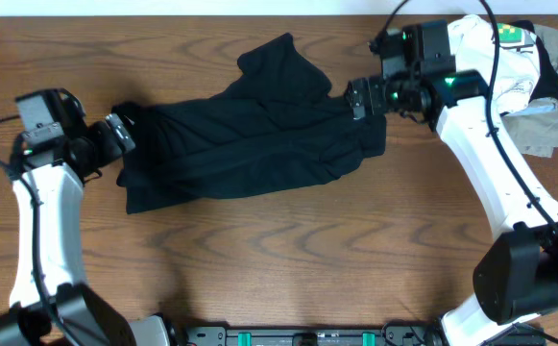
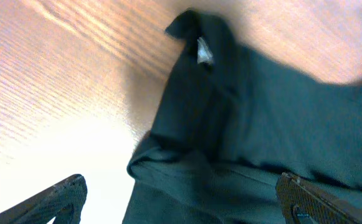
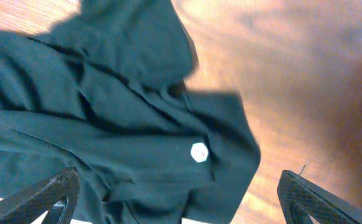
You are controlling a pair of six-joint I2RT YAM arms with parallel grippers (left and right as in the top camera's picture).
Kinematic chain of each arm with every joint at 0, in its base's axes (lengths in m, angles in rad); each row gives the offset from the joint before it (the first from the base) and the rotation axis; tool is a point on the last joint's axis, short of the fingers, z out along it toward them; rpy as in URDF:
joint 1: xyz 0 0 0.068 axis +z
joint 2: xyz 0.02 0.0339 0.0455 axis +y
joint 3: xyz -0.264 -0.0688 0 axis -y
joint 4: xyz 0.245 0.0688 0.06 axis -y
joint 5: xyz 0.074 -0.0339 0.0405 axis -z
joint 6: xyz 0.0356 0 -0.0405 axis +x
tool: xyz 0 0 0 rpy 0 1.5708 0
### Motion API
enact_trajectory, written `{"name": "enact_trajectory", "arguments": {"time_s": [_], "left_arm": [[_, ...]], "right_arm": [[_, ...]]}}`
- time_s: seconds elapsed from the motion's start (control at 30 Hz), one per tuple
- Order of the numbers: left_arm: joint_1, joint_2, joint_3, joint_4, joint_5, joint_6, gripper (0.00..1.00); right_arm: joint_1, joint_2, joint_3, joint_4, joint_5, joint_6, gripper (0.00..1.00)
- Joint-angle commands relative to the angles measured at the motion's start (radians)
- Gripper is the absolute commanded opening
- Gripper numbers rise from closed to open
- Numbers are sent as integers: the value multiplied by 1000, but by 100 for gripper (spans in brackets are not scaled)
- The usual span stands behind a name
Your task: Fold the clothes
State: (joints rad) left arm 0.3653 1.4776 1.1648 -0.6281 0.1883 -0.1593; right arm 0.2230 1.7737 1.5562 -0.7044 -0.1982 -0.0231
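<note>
A black garment [image 1: 245, 135] lies crumpled across the middle of the wooden table, with a flap pointing to the far side. My left gripper [image 1: 120, 135] is open at the garment's left edge; in the left wrist view the dark cloth [image 2: 249, 124] lies between and beyond the wide-apart fingers [image 2: 181, 202]. My right gripper [image 1: 358, 96] is open at the garment's right end; the right wrist view shows the cloth [image 3: 106, 124] with a small white tag [image 3: 199, 152] between the spread fingers [image 3: 181, 199].
A pile of other clothes, white and grey-beige [image 1: 523, 77], sits at the far right corner behind the right arm. Bare wood [image 1: 288, 259] lies in front of the garment.
</note>
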Motion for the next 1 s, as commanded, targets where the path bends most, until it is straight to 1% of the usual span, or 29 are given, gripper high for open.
{"name": "enact_trajectory", "arguments": {"time_s": [0.0, 0.17, 0.37, 0.43, 0.67, 0.93, 0.97], "left_arm": [[-10, -5, 114, -66, 44, 37, 98], [-56, 90, 279, -137, 43, 85, 98], [-82, 278, 407, -143, 43, 84, 98], [-82, 354, 422, -134, 43, 84, 98], [-87, 494, 422, -99, 43, 84, 98], [-97, 584, 421, 0, 43, 85, 99], [-99, 590, 421, 12, 43, 85, 98]], "right_arm": [[28, -16, 81, -11, 19, -70, 99], [36, -2, 158, -6, 18, -85, 99], [53, 43, 206, 0, 18, -114, 99], [60, 60, 206, 0, 18, -114, 99], [70, 85, 206, -5, 17, -115, 99], [87, 104, 205, 1, 17, -117, 97], [87, 107, 205, 1, 16, -117, 97]]}}
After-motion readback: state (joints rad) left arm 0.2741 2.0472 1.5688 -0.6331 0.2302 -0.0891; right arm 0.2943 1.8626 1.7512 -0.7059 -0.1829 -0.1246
